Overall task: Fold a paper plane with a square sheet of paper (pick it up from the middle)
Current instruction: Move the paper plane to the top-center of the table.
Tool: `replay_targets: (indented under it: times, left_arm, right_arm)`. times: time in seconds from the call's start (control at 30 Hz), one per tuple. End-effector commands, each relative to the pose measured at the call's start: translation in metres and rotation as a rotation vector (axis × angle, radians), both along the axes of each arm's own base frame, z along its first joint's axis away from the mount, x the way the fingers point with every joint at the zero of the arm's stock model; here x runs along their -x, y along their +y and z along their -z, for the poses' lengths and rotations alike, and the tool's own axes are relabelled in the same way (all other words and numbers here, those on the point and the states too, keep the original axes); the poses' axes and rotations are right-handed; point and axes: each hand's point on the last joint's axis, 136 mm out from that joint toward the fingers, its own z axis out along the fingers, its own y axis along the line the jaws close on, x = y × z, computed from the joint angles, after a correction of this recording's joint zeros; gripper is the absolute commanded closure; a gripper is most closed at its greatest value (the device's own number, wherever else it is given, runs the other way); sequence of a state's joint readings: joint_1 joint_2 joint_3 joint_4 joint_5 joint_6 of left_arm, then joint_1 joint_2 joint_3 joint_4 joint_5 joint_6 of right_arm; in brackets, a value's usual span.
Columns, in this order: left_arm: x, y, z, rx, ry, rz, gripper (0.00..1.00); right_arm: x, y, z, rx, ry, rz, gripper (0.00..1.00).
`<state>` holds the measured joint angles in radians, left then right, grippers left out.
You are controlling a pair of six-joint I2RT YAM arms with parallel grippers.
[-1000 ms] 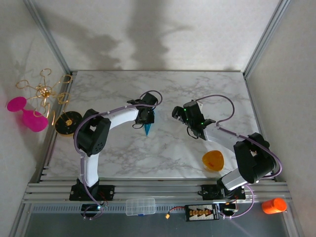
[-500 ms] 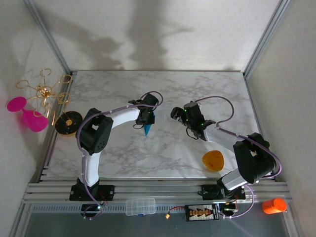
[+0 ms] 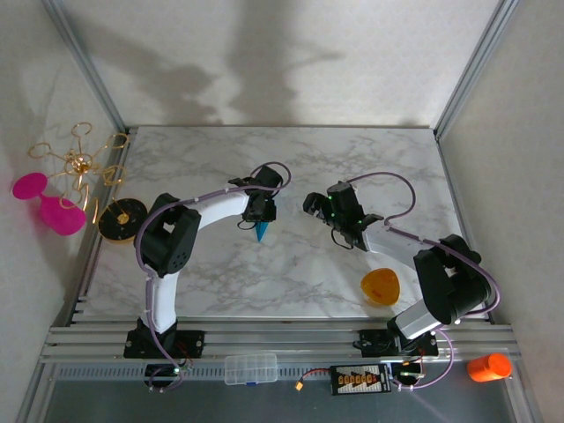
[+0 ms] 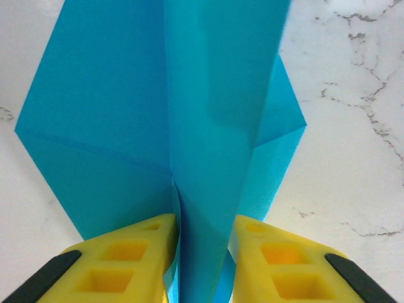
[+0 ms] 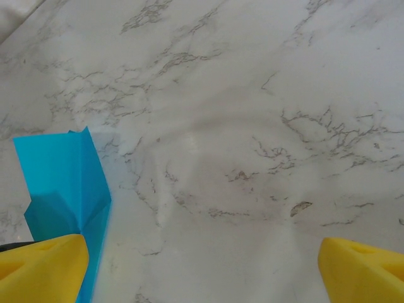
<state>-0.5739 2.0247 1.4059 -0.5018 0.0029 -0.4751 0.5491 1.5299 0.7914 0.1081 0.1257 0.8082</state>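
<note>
Marble-patterned tabletop (image 3: 352, 159), white with grey veins, makes the floor of my cell, boxed in by pale walls and aluminium posts. Soft shadows lie across the back wall. On my overhead feed the left gripper (image 3: 259, 214) hangs over the middle of the table. The teal paper plane (image 3: 262, 231) sits at its tip, tapering toward the near edge. Through the left wrist camera I see the yellow fingers (image 4: 132, 252) flanking the plane's centre fold, with the wings spread to either side above the marble. I cannot tell whether they pinch the fold or only stand beside it. The right gripper (image 3: 315, 203) sits just to the right, apart from the paper, its jaws spread wide around bare marble. A small orange bowl (image 3: 381, 285) rests near the right arm's base.
</note>
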Motion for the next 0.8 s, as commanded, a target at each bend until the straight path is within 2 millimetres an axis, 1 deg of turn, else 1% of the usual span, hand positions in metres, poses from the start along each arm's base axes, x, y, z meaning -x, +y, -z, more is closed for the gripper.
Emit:
replay_targets:
  times: [0.0,0.2,0.3,0.53,0.77]
  left_arm:
    - [-0.002,0.007,-0.014,-0.001,-0.012,-0.026,0.72]
    - [-0.002,0.01,-0.011,-0.02,-0.007,-0.026,0.72]
    - [-0.003,0.011,-0.012,-0.024,-0.012,-0.028,0.76]
    - [-0.009,0.009,-0.027,0.006,-0.055,-0.035,0.85]
    - [-0.009,0.014,-0.028,0.007,-0.059,-0.042,0.93]
  right_arm:
    - [-0.003,0.003,0.004,-0.024,0.011,0.001,0.06]
    - [-0.003,0.005,0.006,-0.029,0.018,-0.004,0.06]
    - [-0.004,0.006,0.006,-0.032,0.02,-0.008,0.07]
    - [-0.003,0.013,0.008,-0.051,0.027,-0.032,0.07]
    - [-0.003,0.016,0.01,-0.064,0.035,-0.045,0.08]
